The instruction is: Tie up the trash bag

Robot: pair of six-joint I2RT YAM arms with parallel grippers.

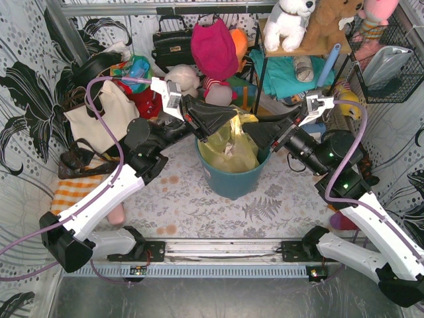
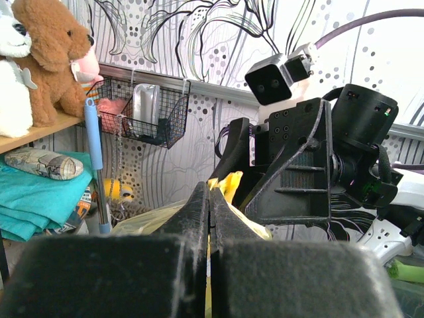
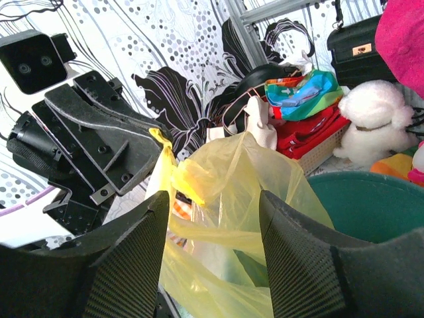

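Trash bag point(image 3: 225, 172) has one yellow corner clamped in the left pincer point(image 2: 209, 199), jaws squeezed fully together on the plastic with a bit of it poking up between them. Right pincer point(image 3: 212, 199) is open, fingers spread either side of the bag's bunched-up top and not gripping it as far as I can see, facing the left one nearly tip to tip. Bag sits inside the teal bin point(image 1: 232, 182) mid-tabletop point(image 1: 192, 209), its top standing above the rim, with a cream tote point(image 1: 99, 119) off to the left.
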